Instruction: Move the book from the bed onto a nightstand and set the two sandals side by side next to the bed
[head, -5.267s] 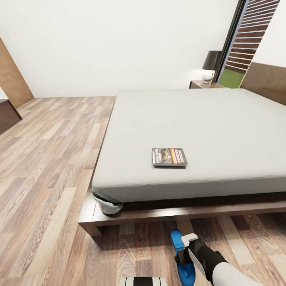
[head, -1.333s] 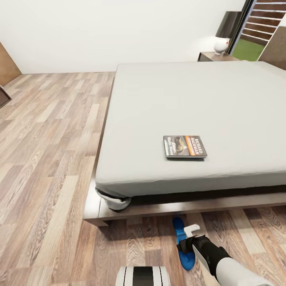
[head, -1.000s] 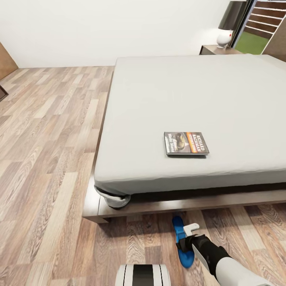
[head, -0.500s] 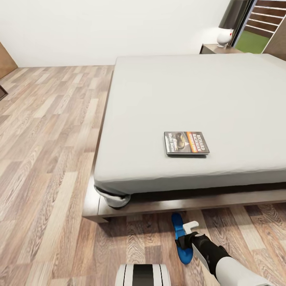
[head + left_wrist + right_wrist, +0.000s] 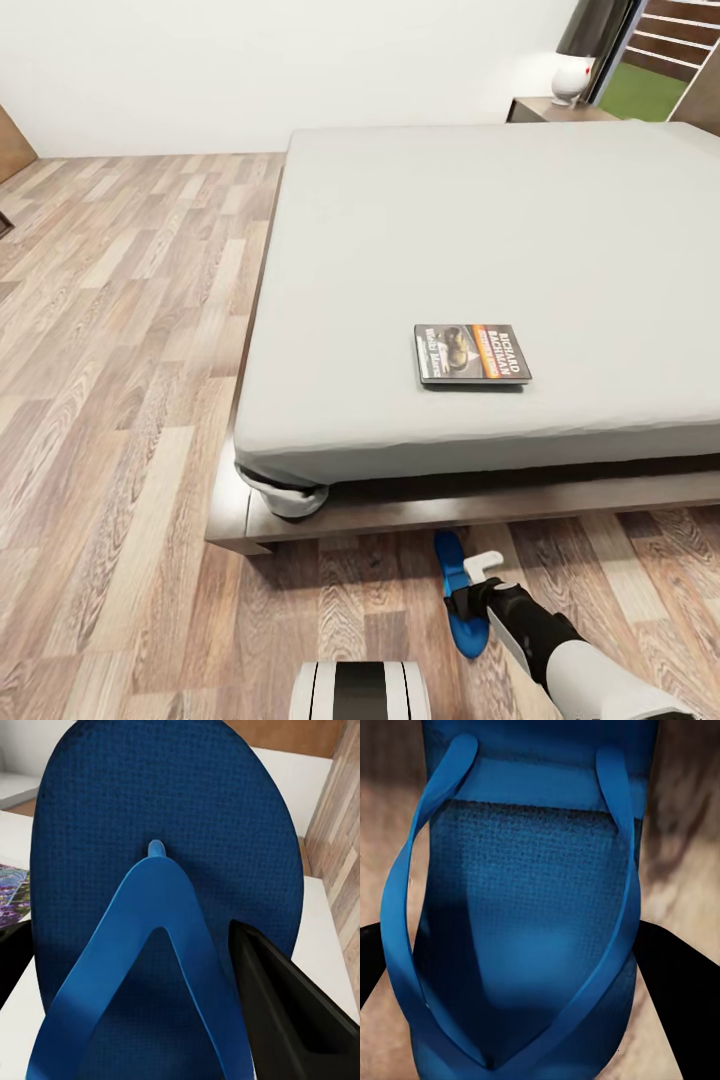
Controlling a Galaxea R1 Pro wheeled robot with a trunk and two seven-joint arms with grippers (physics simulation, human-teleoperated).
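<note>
Head view, left to right. Wood-plank floor (image 5: 120, 400) spreads at the left. The bed (image 5: 480, 250), a grey mattress on a dark wood frame, fills the centre and right. The book (image 5: 471, 353) lies flat on the mattress near the bed's near edge, cover up. At the far right corner, beyond the bed, the nightstand (image 5: 555, 108) carries a small white lamp base (image 5: 572, 78), beside the dark-framed window (image 5: 650, 60).

Low in this view, the right tool (image 5: 470, 597) hangs just above the floor next to the bed frame, clenched across a blue sandal (image 5: 458, 596) that lies lengthwise, its heel toward the frame. Whether the sole touches the planks cannot be told.

Left wrist view: the second sandal (image 5: 169, 907) sits strap-up between the left tool's dark fingers (image 5: 281, 1012), which press its two edges, so the left tool grasps it. White surfaces and a strip of floor lie behind.

Right wrist view: the first sandal (image 5: 529, 945), straps up, is gripped at both edges by dark fingers (image 5: 675, 982), wood floor beneath.
</note>
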